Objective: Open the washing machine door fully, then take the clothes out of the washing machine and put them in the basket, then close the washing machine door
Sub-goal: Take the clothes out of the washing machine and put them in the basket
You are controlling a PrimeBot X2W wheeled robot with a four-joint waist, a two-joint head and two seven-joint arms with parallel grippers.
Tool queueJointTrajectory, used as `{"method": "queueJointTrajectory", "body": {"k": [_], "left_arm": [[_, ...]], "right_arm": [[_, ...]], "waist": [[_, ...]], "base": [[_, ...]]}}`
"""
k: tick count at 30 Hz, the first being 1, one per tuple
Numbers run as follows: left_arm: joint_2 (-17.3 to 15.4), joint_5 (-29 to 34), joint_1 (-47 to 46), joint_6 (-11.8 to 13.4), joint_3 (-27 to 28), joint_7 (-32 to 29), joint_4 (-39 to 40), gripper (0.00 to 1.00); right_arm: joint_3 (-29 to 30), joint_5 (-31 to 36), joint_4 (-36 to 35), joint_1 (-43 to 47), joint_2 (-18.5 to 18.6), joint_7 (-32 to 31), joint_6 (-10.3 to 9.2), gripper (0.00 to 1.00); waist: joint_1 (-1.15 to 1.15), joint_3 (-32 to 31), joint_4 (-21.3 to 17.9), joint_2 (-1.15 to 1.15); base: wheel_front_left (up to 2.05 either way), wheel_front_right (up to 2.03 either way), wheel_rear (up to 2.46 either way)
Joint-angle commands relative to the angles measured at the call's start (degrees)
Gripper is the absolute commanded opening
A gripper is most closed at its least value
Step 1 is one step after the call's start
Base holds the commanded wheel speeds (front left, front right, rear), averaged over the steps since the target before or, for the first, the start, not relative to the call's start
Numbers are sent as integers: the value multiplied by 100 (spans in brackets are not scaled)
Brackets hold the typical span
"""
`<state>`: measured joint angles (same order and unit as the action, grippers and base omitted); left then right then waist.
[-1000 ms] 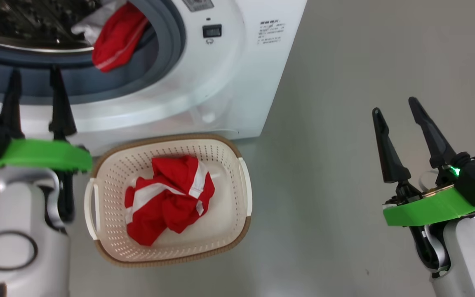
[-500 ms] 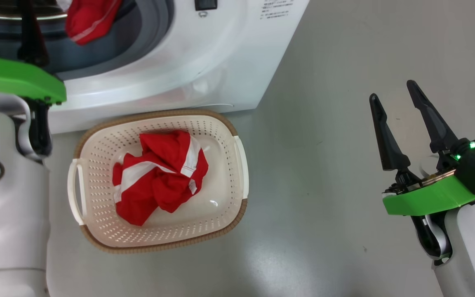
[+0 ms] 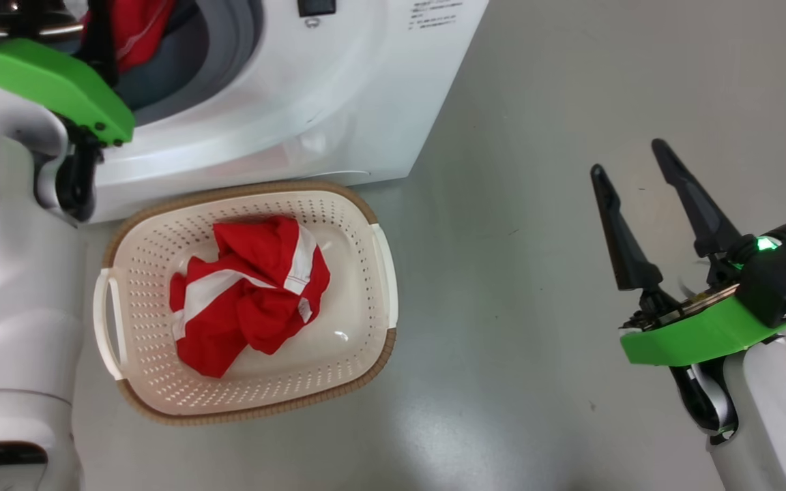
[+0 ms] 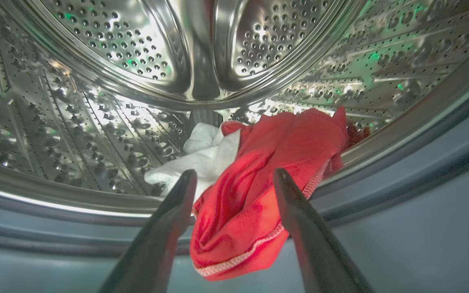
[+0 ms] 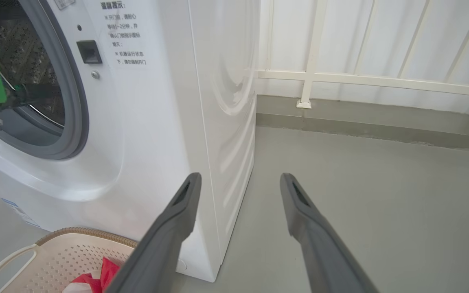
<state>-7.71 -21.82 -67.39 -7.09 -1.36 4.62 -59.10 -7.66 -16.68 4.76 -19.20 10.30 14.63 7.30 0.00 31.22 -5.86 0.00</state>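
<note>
The white washing machine (image 3: 338,102) stands with its mouth open; its door is out of view. A red garment with a white part (image 4: 267,171) hangs over the lip of the steel drum (image 4: 136,61) onto the grey rubber ring (image 4: 421,171). My left gripper (image 4: 234,173) is open at the drum mouth, its fingers on either side of that garment and just short of it. On the floor in front of the machine, the cream basket (image 3: 243,192) holds another red and white garment (image 3: 250,300). My right gripper (image 3: 628,156) hangs open and empty over the floor, far right.
Bare grey floor (image 3: 536,273) stretches right of the basket and machine. My pale left forearm (image 3: 11,273) stands close by the basket's left handle (image 3: 108,327). A white railing (image 5: 360,77) runs along the wall beyond the machine's side.
The head camera has shifted, sliding the machine and basket left and up in its view. My left gripper has moved to the drum mouth, at the red garment. The right gripper stays open.
</note>
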Motion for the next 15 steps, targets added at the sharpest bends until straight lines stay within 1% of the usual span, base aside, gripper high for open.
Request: {"method": "queueJointTrajectory", "body": {"k": [1,4,8,11,15], "left_arm": [[-256,-23,-105,-32,8,-70,71,100],[-277,-116,-176,-36,-212,-344,-15,100],[-484,-11,-241,-37,-431,-549,-199,100],[-483,-101,-294,-19,-387,-672,-377,100],[-541,-26,-372,93,-471,-719,-548,100]], "right_arm": [[-123,-61,-143,-6,58,37,19,100],[-178,-93,-146,-15,48,37,19,100],[-262,-137,-158,-36,49,37,19,100],[-267,-174,-176,-55,58,37,19,100],[-262,-200,-187,-72,55,37,19,100]], "waist": [[0,-4,-26,0],[0,8,-77,0],[0,64,-175,0],[0,120,-219,0],[0,197,-253,0]], "base": [[0,0,0],[0,0,0],[0,0,0],[0,0,0],[0,0,0]]}}
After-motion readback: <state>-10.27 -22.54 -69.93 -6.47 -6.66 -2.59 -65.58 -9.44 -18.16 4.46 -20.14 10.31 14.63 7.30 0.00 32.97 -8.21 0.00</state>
